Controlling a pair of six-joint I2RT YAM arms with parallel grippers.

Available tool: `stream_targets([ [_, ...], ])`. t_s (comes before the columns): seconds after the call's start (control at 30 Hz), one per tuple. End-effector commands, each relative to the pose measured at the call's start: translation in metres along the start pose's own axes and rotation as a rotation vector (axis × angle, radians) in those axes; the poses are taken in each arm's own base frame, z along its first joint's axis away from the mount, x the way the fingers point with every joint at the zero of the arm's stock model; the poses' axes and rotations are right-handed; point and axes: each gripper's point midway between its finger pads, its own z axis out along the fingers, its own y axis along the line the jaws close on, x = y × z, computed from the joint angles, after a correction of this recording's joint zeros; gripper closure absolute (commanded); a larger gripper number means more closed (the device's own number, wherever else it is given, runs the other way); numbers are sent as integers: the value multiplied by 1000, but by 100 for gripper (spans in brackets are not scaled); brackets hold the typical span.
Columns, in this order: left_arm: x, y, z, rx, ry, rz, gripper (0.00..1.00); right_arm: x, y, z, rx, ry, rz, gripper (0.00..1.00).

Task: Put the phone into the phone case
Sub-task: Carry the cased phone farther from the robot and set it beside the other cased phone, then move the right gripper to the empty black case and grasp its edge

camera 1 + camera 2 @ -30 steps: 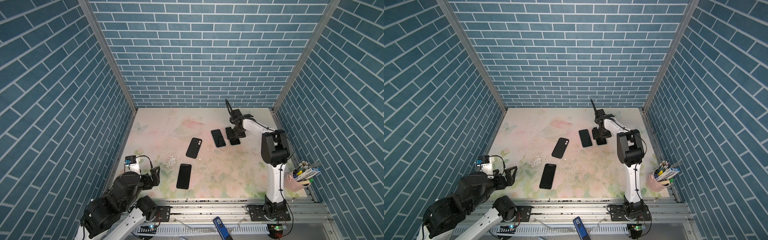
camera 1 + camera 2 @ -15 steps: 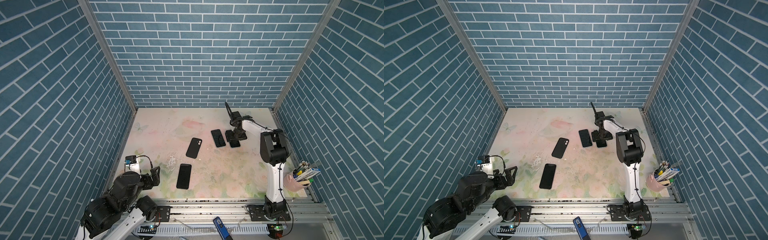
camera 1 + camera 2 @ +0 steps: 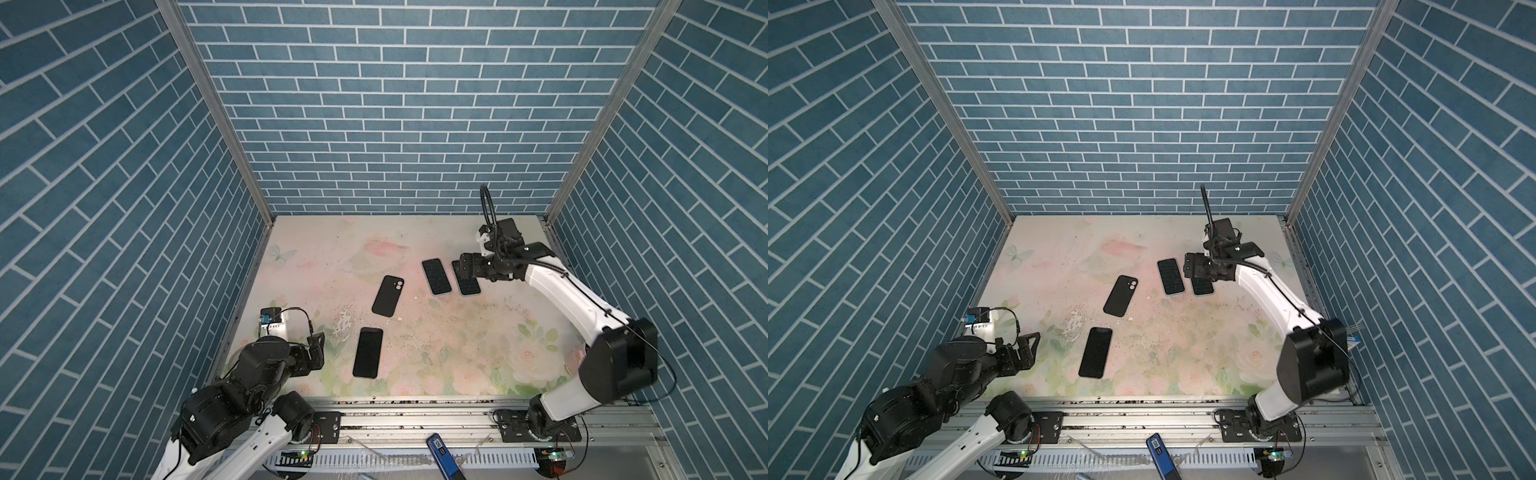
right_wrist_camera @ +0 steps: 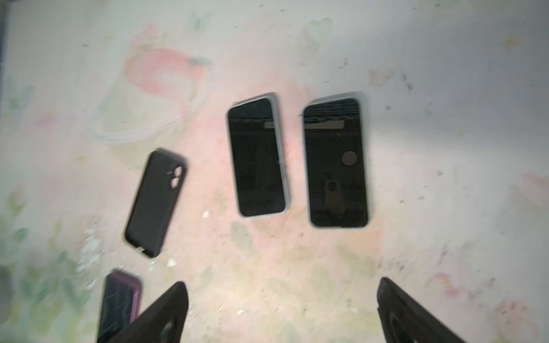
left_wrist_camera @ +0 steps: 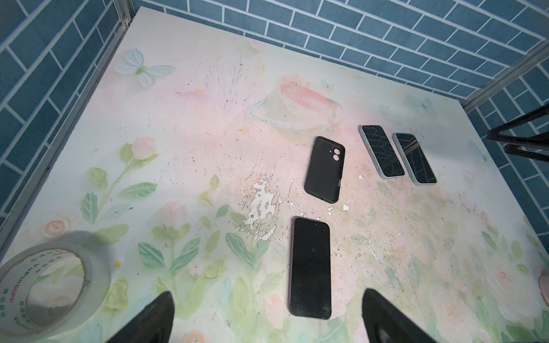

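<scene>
A black phone case [image 3: 388, 295] [image 5: 325, 169] lies back up mid-table, its camera holes showing. A bare dark phone [image 3: 368, 352] [image 5: 310, 267] lies screen up in front of it. Two more phones in pale cases [image 3: 436, 276] [image 3: 466, 282] lie side by side at the back right. My right gripper [image 3: 466, 268] [image 4: 280, 294] hovers open over the rightmost one [image 4: 337, 161], holding nothing. My left gripper [image 3: 1029, 345] [image 5: 269, 298] stands open at the front left, with the near end of the dark phone between its fingertips in the left wrist view, apart from both.
A roll of clear tape [image 5: 53, 285] sits at the table's front left corner. A pink cup's rim [image 5: 545, 286] shows at the front right. Blue brick walls [image 3: 399, 124] close in the back and both sides. The right wrist view is blurred.
My right gripper has opened wider above the rightmost phone, which stays flat on the table. The left arm has moved slightly to the right.
</scene>
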Motion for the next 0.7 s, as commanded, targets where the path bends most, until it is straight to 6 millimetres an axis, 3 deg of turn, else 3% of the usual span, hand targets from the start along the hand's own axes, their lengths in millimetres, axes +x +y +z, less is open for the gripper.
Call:
stream_targets([
  [0.0, 1, -1, 6, -11, 10, 10, 1, 64, 53, 7, -148, 139, 61, 1],
  [0.13, 1, 1, 7, -30, 14, 7, 0, 133, 84, 0, -177, 267, 12, 1],
  [0.23, 1, 2, 9, -40, 18, 7, 0, 173, 78, 3, -129, 326, 23, 1],
  [0.33, 3, 0, 12, -42, 34, 14, 0, 200, 64, 13, -66, 345, 16, 1],
  [0.47, 5, -4, 15, -28, 54, 25, 1, 197, 47, 29, 17, 273, -59, 1],
  [0.57, 6, -7, 17, -23, 61, 32, 0, 175, 48, 37, 42, 171, -103, 2],
  [0.67, 8, -10, 20, -10, 76, 37, 0, 158, 66, 38, -10, 116, -64, 4],
])
